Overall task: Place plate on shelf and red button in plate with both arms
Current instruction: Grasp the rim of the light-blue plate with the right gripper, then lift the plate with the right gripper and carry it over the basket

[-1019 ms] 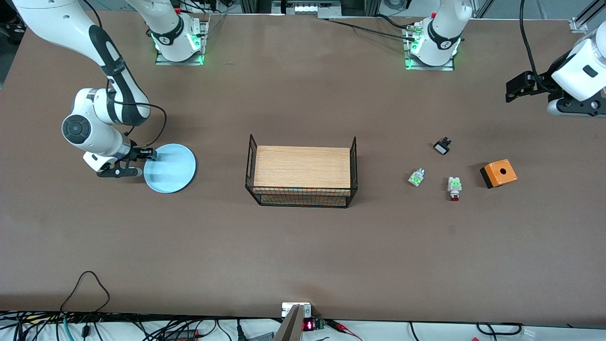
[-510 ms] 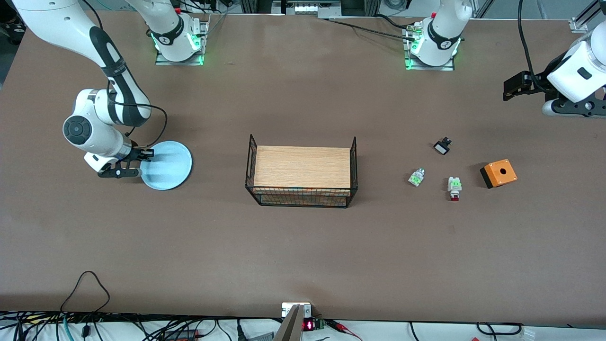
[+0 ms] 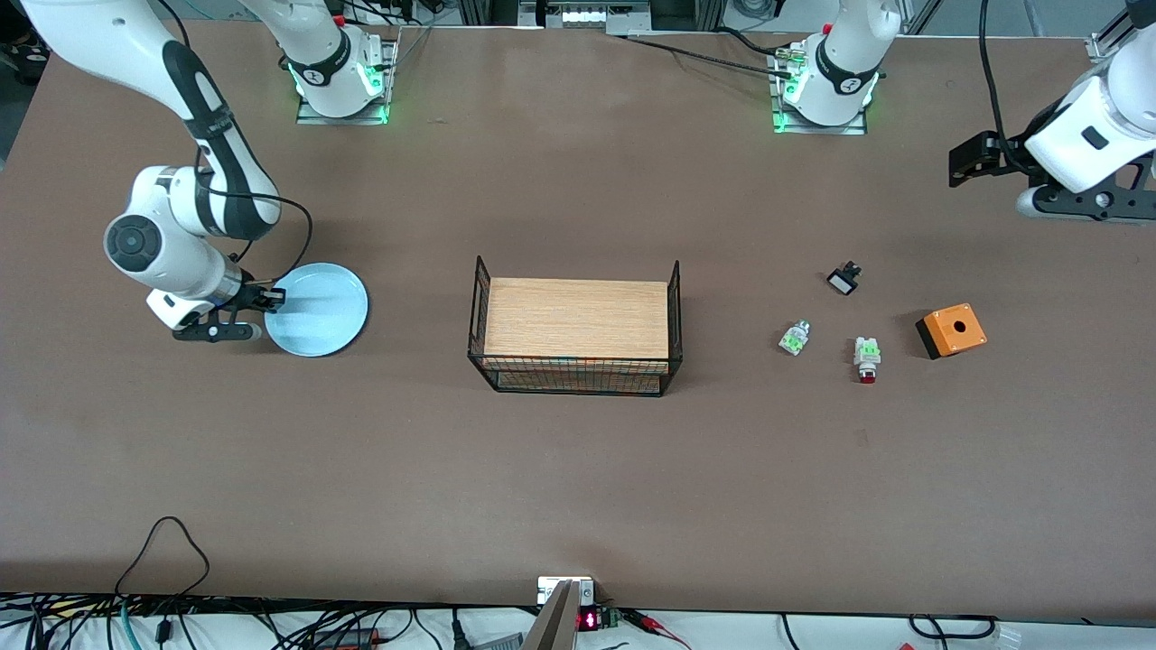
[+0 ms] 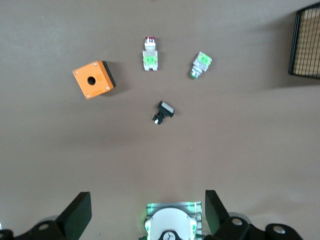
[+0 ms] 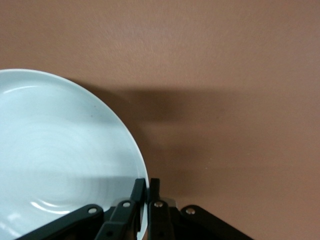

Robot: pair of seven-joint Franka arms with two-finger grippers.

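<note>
The pale blue plate (image 3: 316, 309) is toward the right arm's end of the table. My right gripper (image 3: 271, 298) is shut on its rim; in the right wrist view the fingers (image 5: 137, 192) pinch the plate's edge (image 5: 60, 160), and a shadow lies under it. The red button (image 3: 867, 358), white with green clips and a red cap, lies on the table toward the left arm's end; it also shows in the left wrist view (image 4: 150, 56). My left gripper (image 3: 1084, 206) is open and empty, up in the air over the table's edge at that end (image 4: 146, 200).
A black wire basket with a wooden board (image 3: 575, 329) stands mid-table. Around the red button lie a white-green piece without cap (image 3: 794, 338), a small black part (image 3: 843, 279) and an orange box with black base (image 3: 951, 330).
My right gripper has moved with the plate a little toward the robots' side and the table's end. My left arm has drifted slightly toward the robots' side.
</note>
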